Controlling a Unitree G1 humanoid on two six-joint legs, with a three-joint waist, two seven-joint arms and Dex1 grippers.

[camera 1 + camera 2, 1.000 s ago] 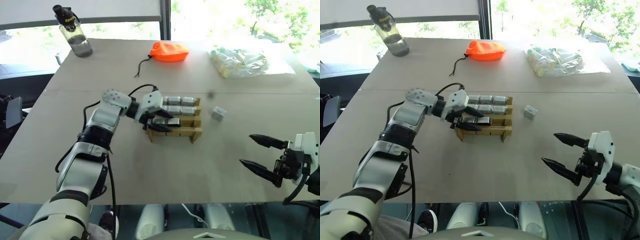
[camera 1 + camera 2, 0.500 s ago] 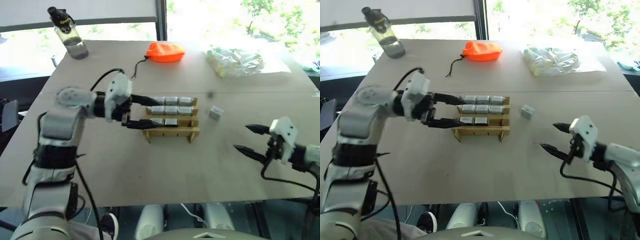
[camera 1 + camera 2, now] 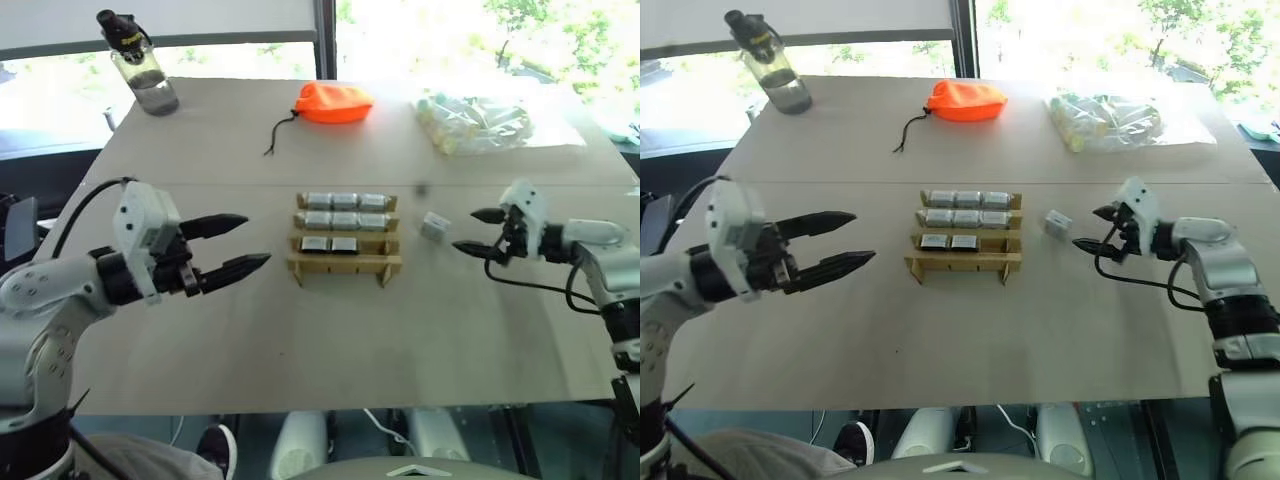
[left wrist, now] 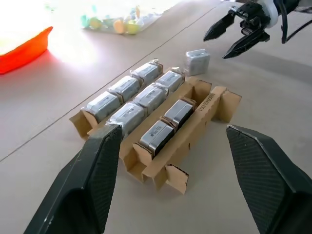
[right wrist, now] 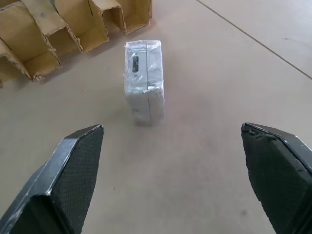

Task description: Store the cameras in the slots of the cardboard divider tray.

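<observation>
The cardboard divider tray [image 3: 344,236] sits near the middle of the table [image 3: 330,330], its three rows running across. The row toward the far edge holds three cameras [image 3: 345,201] side by side, the next row holds three more, and the third row holds two, in its left and middle slots, with the right slot bare. One loose camera [image 3: 434,226], wrapped in clear film, stands on the table just beside the tray's right end, apart from the cardboard. The right gripper [image 3: 478,229] hovers close to the right of that loose camera, pointing toward it, its two black fingers [image 5: 73,170] spread wide with the camera lying ahead between their tips and touching neither. The left gripper [image 3: 240,242] hangs over the table to the left of the tray, well clear of it, aimed at the tray's left end, its fingers [image 4: 92,180] also spread apart and holding nothing. Toward the far edge of the table, an orange drawstring pouch [image 3: 336,103] lies near the middle, a clear plastic bag [image 3: 480,122] of pale tubes lies toward the far right corner, and a water bottle [image 3: 138,64] with a black cap stands at the far left corner.
</observation>
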